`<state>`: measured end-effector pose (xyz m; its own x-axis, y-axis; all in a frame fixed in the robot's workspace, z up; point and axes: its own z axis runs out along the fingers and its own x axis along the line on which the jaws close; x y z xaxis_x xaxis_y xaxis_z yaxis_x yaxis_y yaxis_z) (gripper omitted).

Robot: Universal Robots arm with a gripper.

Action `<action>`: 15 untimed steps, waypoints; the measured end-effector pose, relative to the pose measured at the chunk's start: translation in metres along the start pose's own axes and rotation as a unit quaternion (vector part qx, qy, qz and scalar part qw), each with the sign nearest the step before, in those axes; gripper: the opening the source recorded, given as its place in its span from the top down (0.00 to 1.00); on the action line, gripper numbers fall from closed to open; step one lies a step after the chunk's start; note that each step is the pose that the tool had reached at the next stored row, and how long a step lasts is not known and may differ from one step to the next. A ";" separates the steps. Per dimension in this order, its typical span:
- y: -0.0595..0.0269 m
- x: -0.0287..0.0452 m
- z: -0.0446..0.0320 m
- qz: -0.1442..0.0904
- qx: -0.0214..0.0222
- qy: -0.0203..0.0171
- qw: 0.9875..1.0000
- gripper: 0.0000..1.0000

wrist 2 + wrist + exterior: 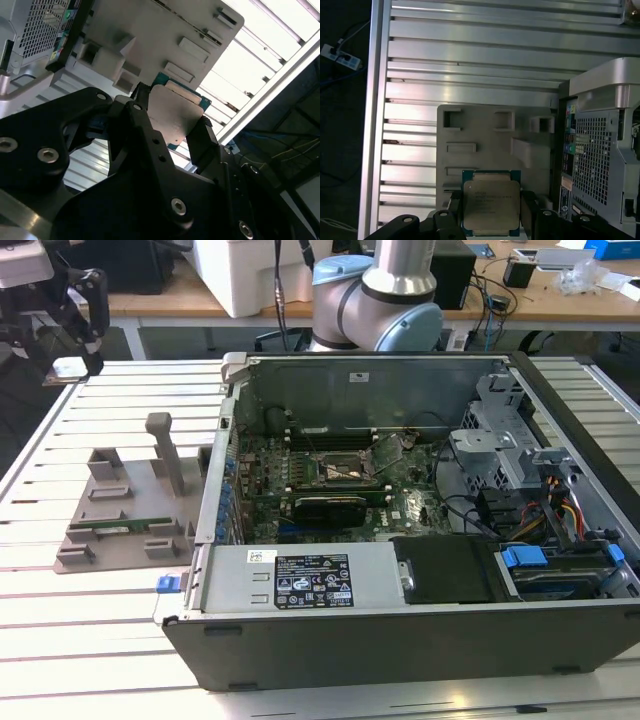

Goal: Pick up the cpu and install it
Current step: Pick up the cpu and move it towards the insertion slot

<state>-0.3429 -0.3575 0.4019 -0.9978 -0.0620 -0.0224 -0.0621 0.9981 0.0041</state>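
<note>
One cpu, one gripper, one grey holder block, one green memory stick, one open computer case, one robot arm, one slatted counter

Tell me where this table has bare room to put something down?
The table is bare along its near edge, in front of the grey holder and to the exterior view's left of the computer case. Another bare band lies behind the holder, toward the tool gripping the chip. Inside the case it is crowded with circuit board and cables.

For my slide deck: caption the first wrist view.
Gripper holding the cpu by two opposite edges, with the grey holder block, slatted table and computer case beyond.
</note>
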 end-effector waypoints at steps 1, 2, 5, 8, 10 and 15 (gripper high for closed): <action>-0.0001 -0.0014 0.0000 0.000 0.000 0.000 1.000 0.45; -0.0003 -0.0044 0.0002 0.000 0.000 0.000 1.000 0.45; -0.0008 -0.0122 0.0005 0.000 0.000 0.000 1.000 0.45; -0.0011 -0.0170 0.0007 0.000 0.000 0.000 1.000 0.45; -0.0013 -0.0214 0.0008 0.000 0.000 0.000 1.000 0.45; -0.0022 -0.0349 0.0013 0.000 0.000 0.000 1.000 0.45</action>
<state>-0.3079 -0.3575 0.4014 -0.9978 -0.0621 -0.0224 -0.0622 0.9981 0.0035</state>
